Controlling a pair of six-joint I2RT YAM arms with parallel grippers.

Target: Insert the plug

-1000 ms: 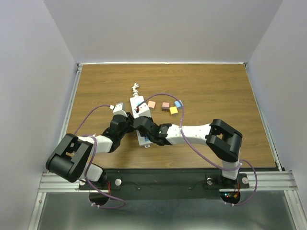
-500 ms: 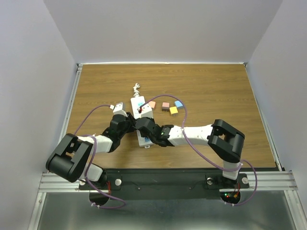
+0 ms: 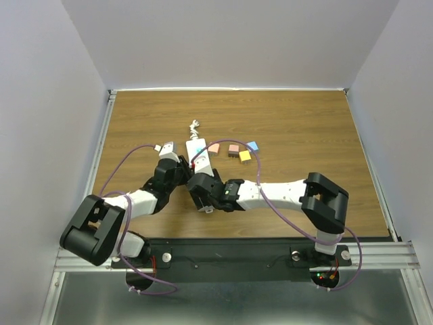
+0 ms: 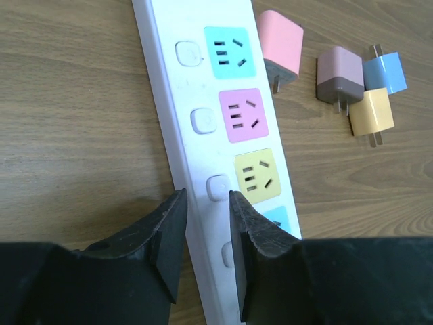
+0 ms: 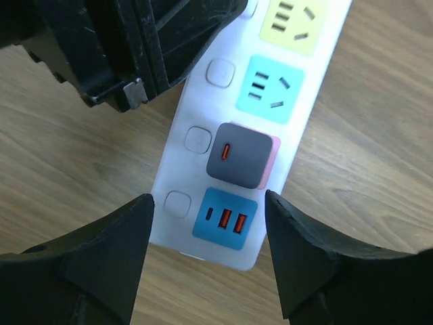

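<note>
Sitting in the pink socket close to the near end of the strip (image 5: 179,169), the grey plug (image 5: 238,155) is fully seated, with a teal socket on its far side and a blue USB block on its near side. The right claw (image 5: 208,203) hangs over it, fingers wide apart and touching nothing. The left claw (image 4: 206,196) has its fingers almost together, tips down at the strip's left edge beside the yellow socket; whether they pinch it I cannot tell. A pink plug (image 4: 281,47), brown plug (image 4: 340,74), blue plug (image 4: 385,71) and yellow plug (image 4: 372,112) lie loose on the table (image 4: 67,101), right of the strip's far half.
</note>
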